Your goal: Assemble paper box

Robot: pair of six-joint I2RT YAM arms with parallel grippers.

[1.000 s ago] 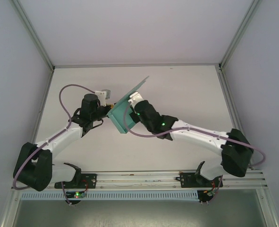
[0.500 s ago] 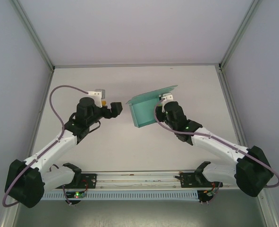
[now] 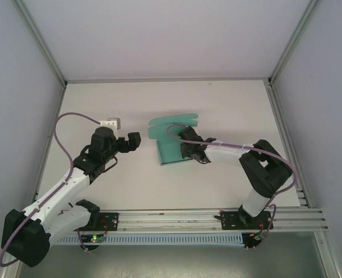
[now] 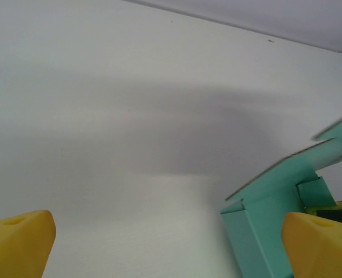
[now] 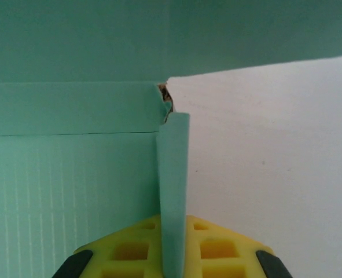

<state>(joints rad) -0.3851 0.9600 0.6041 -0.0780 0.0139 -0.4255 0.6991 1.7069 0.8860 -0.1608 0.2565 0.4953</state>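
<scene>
The teal-green paper box (image 3: 169,143) lies in the middle of the white table, partly folded, its lid flap (image 3: 173,123) standing up toward the back. My right gripper (image 3: 189,149) is at its right side, shut on the box's upright side wall (image 5: 173,191), which runs between the yellow pads (image 5: 217,249). My left gripper (image 3: 131,141) hangs open to the left of the box, apart from it, its yellow fingertips (image 4: 17,240) wide. The box's corner (image 4: 275,226) shows at the right of the left wrist view.
The white table (image 3: 228,110) is walled by grey panels, with a metal rail (image 3: 217,215) along the near edge. A purple cable (image 3: 72,119) loops over the left arm.
The right gripper has swung the box down and to the right, from tilted in the air to lying on the table. The left gripper drew back left.
</scene>
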